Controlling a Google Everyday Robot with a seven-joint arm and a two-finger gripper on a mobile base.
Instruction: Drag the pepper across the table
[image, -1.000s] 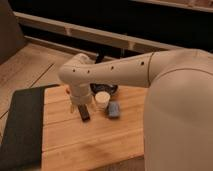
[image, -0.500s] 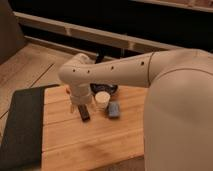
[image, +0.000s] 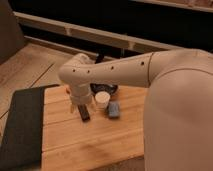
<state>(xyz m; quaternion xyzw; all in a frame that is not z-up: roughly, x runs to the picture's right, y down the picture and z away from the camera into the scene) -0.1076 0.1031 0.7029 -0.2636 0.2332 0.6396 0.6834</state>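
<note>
Pincer over matt wooden table, arm smooth plastic.

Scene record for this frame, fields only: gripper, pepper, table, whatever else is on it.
table: light wood planks
gripper: pointing down, well above the table's far left part
pepper: orange sliver just left of the arm, mostly hidden
contact: cannot tell
white bottle: upright, right of the gripper
black bowl: behind the bottle
black bar: flat, under the gripper
blue-grey object: right of the bar
dark mat: along the table's left edge
</note>
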